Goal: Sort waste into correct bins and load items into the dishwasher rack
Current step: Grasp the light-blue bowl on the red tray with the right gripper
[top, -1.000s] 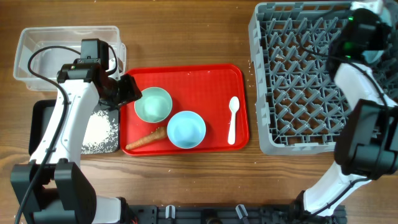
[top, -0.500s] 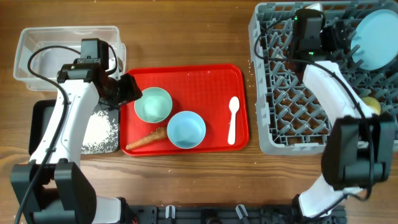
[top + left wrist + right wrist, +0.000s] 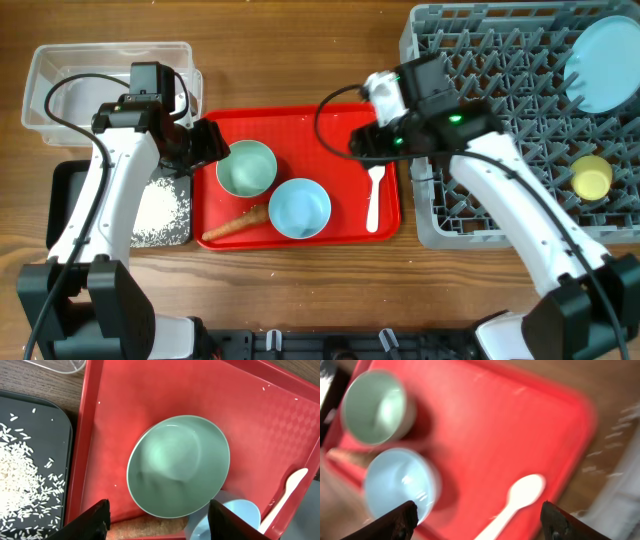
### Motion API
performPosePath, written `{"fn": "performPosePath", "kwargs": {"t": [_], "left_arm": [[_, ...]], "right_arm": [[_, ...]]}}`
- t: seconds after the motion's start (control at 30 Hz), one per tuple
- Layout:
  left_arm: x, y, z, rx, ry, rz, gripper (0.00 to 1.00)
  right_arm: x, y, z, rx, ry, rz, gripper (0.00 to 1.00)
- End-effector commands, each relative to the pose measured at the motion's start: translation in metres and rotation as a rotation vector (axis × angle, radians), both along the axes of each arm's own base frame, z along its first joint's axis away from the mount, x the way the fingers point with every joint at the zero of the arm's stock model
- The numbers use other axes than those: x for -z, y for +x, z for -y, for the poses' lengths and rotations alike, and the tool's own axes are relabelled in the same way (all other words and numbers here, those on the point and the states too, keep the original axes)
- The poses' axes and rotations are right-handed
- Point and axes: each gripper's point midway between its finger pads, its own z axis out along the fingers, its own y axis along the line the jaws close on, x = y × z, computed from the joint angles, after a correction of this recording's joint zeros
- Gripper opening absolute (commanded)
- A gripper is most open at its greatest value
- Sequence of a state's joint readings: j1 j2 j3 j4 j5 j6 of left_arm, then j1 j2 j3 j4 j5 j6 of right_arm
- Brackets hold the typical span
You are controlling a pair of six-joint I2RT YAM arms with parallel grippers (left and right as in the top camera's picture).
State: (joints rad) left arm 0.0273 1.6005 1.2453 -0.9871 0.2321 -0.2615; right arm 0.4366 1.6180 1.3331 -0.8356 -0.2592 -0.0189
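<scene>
Over the red tray, your left gripper gapes above the pale green bowl; right gripper (blurry view) also gapes.

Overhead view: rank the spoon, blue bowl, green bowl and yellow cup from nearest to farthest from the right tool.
From the right tool:
1. The spoon, just below it on the red tray.
2. The blue bowl, lower left on the tray.
3. The green bowl, farther left.
4. The yellow cup, far right in the rack.
</scene>
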Motion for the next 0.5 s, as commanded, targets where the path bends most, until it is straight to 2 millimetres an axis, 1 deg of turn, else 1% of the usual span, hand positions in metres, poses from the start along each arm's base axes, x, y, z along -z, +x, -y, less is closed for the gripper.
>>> {"fn": "performPosePath", "kwargs": {"t": [0.0,0.1,0.13,0.2,0.27,0.33,0.37,0.4,0.47], "left_arm": [[-0.006,0.002,-0.002,-0.012,0.005,0.019,0.63],[-0.006,0.002,-0.002,-0.011,0.004,0.019,0.63],[-0.006,0.002,-0.002,-0.011,0.005,0.018,0.63],[-0.006,0.002,-0.002,-0.012,0.005,0.019,0.63],[-0.006,0.002,-0.002,-0.012,0.005,0.019,0.64],[-0.006,0.002,-0.002,-0.011,0.005,0.019,0.64],[-0.006,0.002,-0.002,-0.011,0.005,0.019,0.64],[-0.006,0.002,-0.002,-0.012,0.005,0.019,0.64],[-0.006,0.002,-0.002,-0.012,0.005,0.019,0.64]], "right_arm": [[0.036,-0.032,-0.033,-0.067,-0.006,-0.163,0.81],[0.066,-0.050,-0.050,-0.077,-0.046,-0.260,0.80],[0.078,-0.058,-0.057,-0.099,-0.068,-0.292,0.79],[0.093,-0.067,-0.064,-0.101,-0.092,-0.335,0.75],[0.104,-0.073,-0.067,-0.115,-0.113,-0.360,0.70],[0.115,-0.076,-0.067,-0.118,-0.132,-0.380,0.58],[0.120,-0.073,-0.065,-0.090,-0.150,-0.384,0.51],[0.124,-0.068,-0.059,-0.025,-0.183,-0.375,0.47],[0.127,-0.056,-0.054,0.044,-0.213,-0.333,0.25]]}}
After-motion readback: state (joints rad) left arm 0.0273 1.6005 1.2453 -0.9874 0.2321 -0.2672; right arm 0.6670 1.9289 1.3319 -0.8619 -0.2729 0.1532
